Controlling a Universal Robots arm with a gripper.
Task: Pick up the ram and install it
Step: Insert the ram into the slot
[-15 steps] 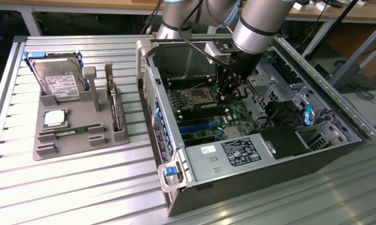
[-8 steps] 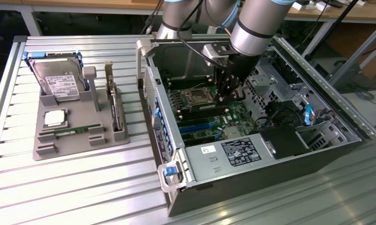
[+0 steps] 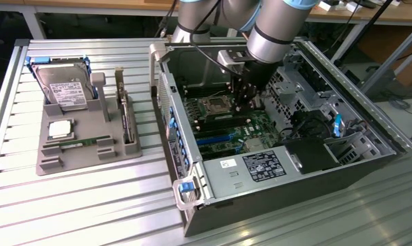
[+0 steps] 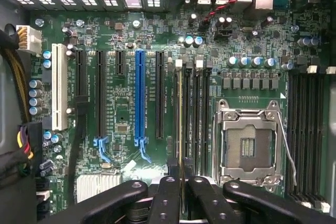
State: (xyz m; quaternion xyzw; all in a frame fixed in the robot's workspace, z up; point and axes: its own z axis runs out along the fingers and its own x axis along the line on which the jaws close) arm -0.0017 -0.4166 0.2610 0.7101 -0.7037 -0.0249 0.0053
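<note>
Ribbed metal made up the surface (image 3: 89, 205) in the exterior view, with an open computer case (image 3: 274, 169) lying on it toward the exterior view's right and a grey holder tray (image 3: 82, 148) toward the left. The tray carried a hard drive (image 3: 63, 92), a square silver chip (image 3: 60, 129) and a green card standing on edge (image 3: 127, 120). The arm (image 3: 274, 31) reached down into the case, and the claw (image 3: 246, 100) hung low over the motherboard (image 3: 243, 130), close beside the processor socket (image 3: 215, 106). From this angle the stick in its grip could not be made out.

Seen from the wrist view, the claw (image 4: 182, 179) was nearly closed, its black fingers (image 4: 169, 192) pinched on the ram (image 4: 181, 124), which showed edge-on as a thin pale line running straight away from the fingers. That line lay along a memory slot (image 4: 180, 108), one of the bank of dark slots between the blue expansion slot (image 4: 139, 98) and the processor socket (image 4: 247, 145). The stick's long axis matched the slot's long axis, and it sat directly beneath the claw, between the white end clips (image 4: 178, 63) and the fingers. Whether its lower edge was already touching the slot or only hanging just above it, I could not tell. A second bank of empty memory slots (image 4: 307, 129) lay on the far side of the socket, well apart from the stick.
</note>
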